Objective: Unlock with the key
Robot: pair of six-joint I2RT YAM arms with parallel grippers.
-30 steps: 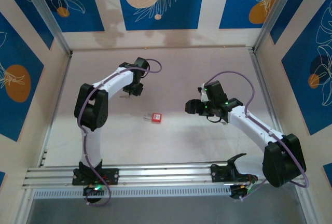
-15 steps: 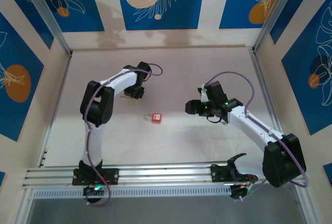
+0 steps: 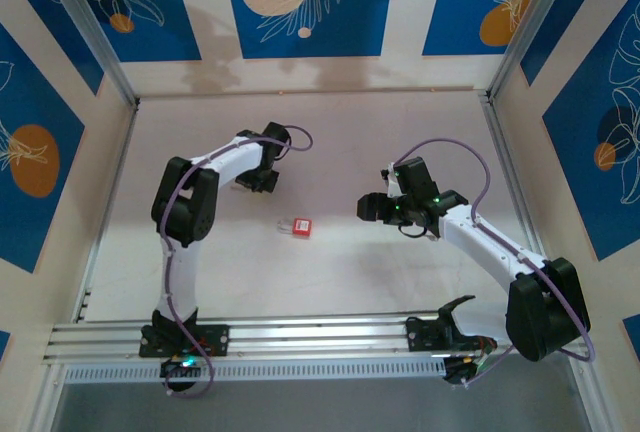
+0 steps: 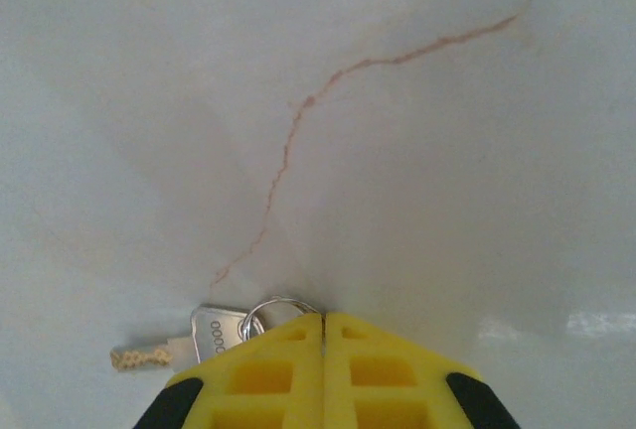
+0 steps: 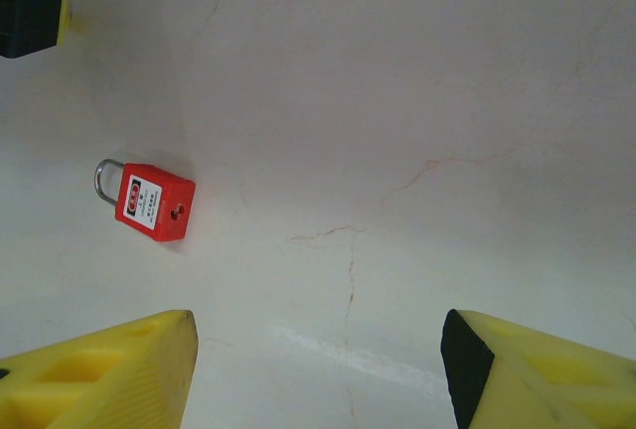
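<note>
At the near edge of the worktop (image 3: 330, 287), both arm bases are bolted to the aluminium rail (image 3: 320, 335).

Right gripper (image 3: 368, 208): hovers mid-worktop. The wrist view shows its fingers (image 5: 119, 369) spread wide with nothing between them.

Red padlock (image 3: 300, 226): lies flat on the worktop between the two arms, near the right gripper and touched by nothing. The right wrist view shows the silver shackle (image 5: 103, 179) pointing away from that gripper. It looks seated in the body, so I read it as locked.

Left gripper (image 3: 260, 180): farther back, down at the surface, beyond the padlock and apart from it. Its fingers (image 4: 268, 369) are pressed together tip to tip with no gap at the seam.

The key (image 4: 211, 333): lies at those fingertips, flat against the worktop, with the blade pointing left in the wrist view. Its wire ring (image 4: 273, 305) runs in under the finger seam. This reads as a pinch on the ring, but I cannot tell how secure it is.

Progress (judgement): early.
- Done: the left arm has reached the key and apparently taken hold of it.
- Left to do: lift the key and carry it to the padlock.
- Left to do: steady the padlock, probably with the open right fingers.
- Left to do: seat the blade in the keyway and turn it until the shackle releases.
</note>
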